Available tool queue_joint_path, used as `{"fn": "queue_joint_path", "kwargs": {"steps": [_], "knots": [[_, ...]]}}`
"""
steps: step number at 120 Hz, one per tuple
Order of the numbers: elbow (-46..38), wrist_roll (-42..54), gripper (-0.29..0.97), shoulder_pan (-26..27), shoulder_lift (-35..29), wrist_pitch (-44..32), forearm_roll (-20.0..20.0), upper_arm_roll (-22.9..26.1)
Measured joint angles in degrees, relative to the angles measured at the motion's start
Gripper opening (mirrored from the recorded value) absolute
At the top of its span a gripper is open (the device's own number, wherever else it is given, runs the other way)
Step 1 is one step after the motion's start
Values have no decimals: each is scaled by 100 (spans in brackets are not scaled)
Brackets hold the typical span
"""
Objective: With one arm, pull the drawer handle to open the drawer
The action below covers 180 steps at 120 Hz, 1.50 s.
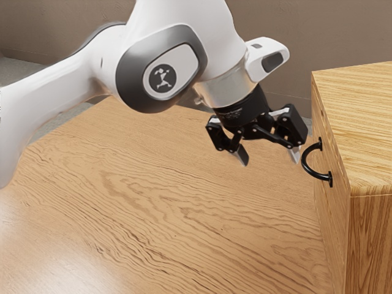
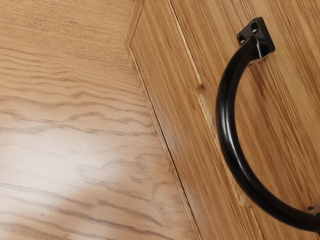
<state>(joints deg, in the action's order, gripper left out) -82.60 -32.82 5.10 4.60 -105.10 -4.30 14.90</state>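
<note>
A wooden cabinet [image 1: 361, 135] stands at the exterior view's right, its drawer front [image 2: 210, 100] facing the arm. A black curved handle [image 1: 313, 162] is fixed to that front; in the wrist view the handle [image 2: 227, 135] arcs out from a black mount plate close under my hand. My black gripper [image 1: 269, 156] hangs just to the left of the handle in the exterior view, open, its fingers [image 1: 240, 151] apart with nothing between them. The nearer finger is close to the handle; I cannot tell if it touches. The drawer front sits flush with the cabinet.
The wooden floor or tabletop [image 1: 153, 208] spreads wide to the left and below the gripper. A grey wall [image 1: 343, 37] runs behind the cabinet. The white arm [image 1: 92, 79] comes in from the upper left.
</note>
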Motion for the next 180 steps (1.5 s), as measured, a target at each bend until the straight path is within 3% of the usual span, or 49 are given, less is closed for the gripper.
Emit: {"fn": "queue_joint_path", "kwargs": {"steps": [61,180], "knots": [[-524,-160,68,-72,-32,-832,-464,-92],[-1029,-261,68,-23,-232,-1140,-545,-72]]}}
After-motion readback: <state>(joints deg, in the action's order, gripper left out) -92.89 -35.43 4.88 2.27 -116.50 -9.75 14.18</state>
